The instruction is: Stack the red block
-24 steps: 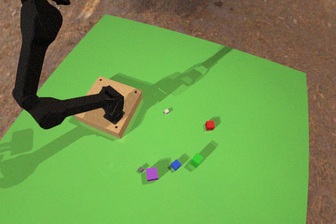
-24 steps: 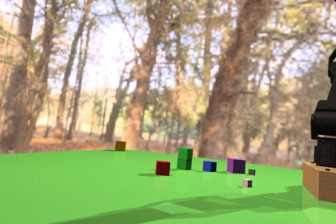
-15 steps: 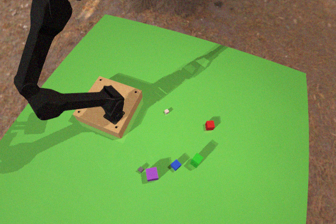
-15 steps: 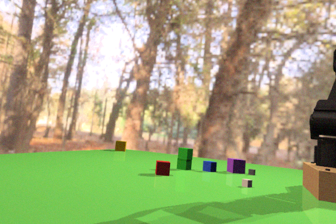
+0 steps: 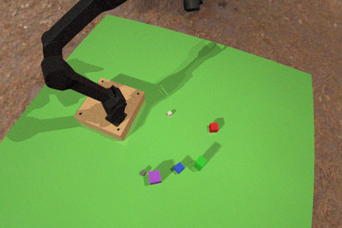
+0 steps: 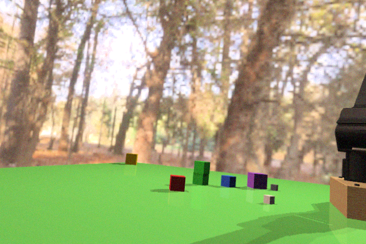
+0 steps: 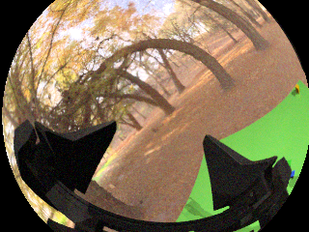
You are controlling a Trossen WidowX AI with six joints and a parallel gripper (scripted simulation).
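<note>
The red block (image 5: 213, 127) (image 6: 177, 183) sits flat on the green table top, apart from the other blocks. The green tower (image 5: 200, 163) (image 6: 201, 173) is two green blocks, one on the other, and stands upright; nothing rests on it. In the exterior view the red block is to its left and nearer that camera. My gripper (image 7: 160, 132) is open with nothing between its fingers. It is high up, at the top of the top view, far from the red block and the tower, and points outward past the table's edge.
A blue block (image 5: 178, 167) (image 6: 228, 181) is beside the tower, then a purple block (image 5: 154, 177) (image 6: 257, 180) and a small grey block (image 5: 142, 172) (image 6: 274, 187). A small pale block (image 5: 169, 113) (image 6: 269, 199) is nearer the wooden base (image 5: 93, 109). A yellow block (image 6: 131, 159) (image 7: 296, 89) is farther off.
</note>
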